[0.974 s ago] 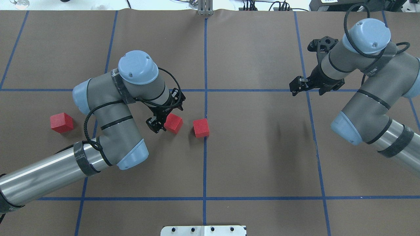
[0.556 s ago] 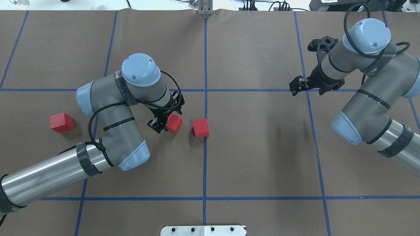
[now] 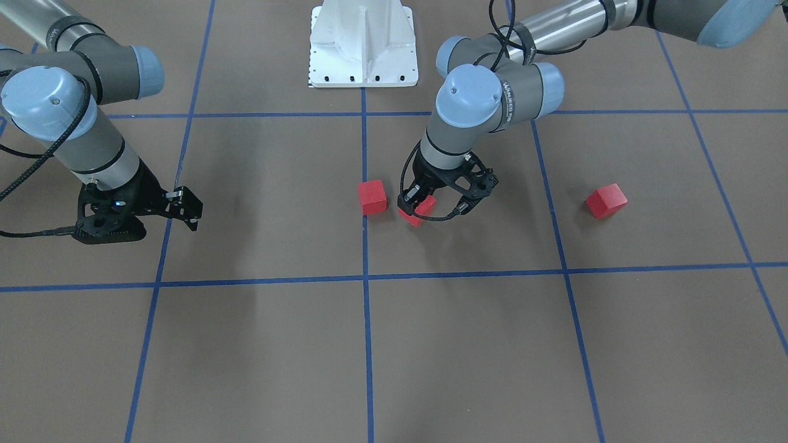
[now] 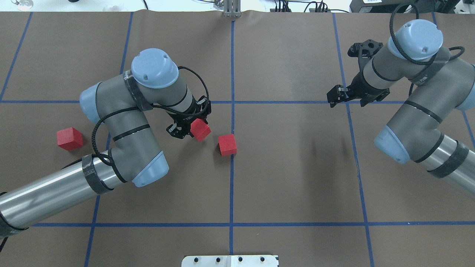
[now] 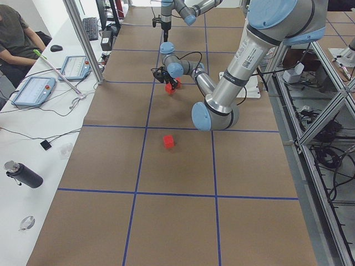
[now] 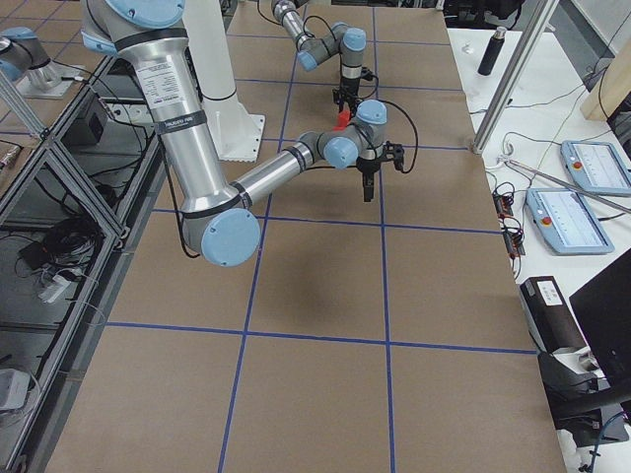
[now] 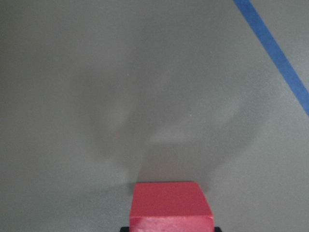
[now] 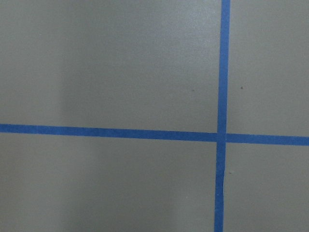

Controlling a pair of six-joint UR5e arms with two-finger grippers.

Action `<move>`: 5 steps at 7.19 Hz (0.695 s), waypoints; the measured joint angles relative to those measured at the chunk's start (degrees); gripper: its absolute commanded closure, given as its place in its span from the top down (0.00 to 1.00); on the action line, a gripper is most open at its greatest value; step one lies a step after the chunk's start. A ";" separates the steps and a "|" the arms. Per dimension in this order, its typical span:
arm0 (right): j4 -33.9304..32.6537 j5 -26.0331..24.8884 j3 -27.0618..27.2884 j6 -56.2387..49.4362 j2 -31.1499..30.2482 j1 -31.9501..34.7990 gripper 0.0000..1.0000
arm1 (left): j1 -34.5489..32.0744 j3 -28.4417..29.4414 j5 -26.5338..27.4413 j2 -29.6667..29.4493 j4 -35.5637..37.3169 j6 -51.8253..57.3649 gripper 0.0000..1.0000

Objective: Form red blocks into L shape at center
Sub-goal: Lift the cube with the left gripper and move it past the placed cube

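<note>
Overhead exterior: L claw (image 4: 193,127) clamped on matte red cube (image 4: 202,131) (plain faces), R claw (image 4: 336,97) state unclear.

left arm: elbow bent, wrist pointing down near the center
left gripper (image 4: 192,128): clamped on 1 red block (image 4: 201,130)
right arm: far right, wrist angled down
right gripper (image 4: 336,97): jaw gap unclear

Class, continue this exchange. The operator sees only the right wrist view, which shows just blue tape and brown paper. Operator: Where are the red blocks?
Observer: At the central line sits one block.
Operator: And the others?
Observer: The left gripper is shut on a second block, beside the first, not touching it.
Operator: The last?
Observer: The third block lies alone, out on the robot's left.
</note>
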 measured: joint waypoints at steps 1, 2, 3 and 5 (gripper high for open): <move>-0.01 0.02 0.21 0.00 0.02 0.06 0.99 | -0.40 -0.84 1.13 -0.60 0.12 9.77 0.00; -0.01 0.04 0.43 0.00 0.04 0.10 0.99 | -0.41 -0.23 2.52 -1.97 0.30 17.76 0.00; -0.01 0.02 0.48 0.00 0.03 0.12 0.99 | -0.18 2.30 3.35 -4.69 0.97 23.17 0.00; -0.01 0.00 0.32 0.00 0.00 0.09 0.99 | 1.12 9.13 5.41 -9.85 2.39 26.42 0.00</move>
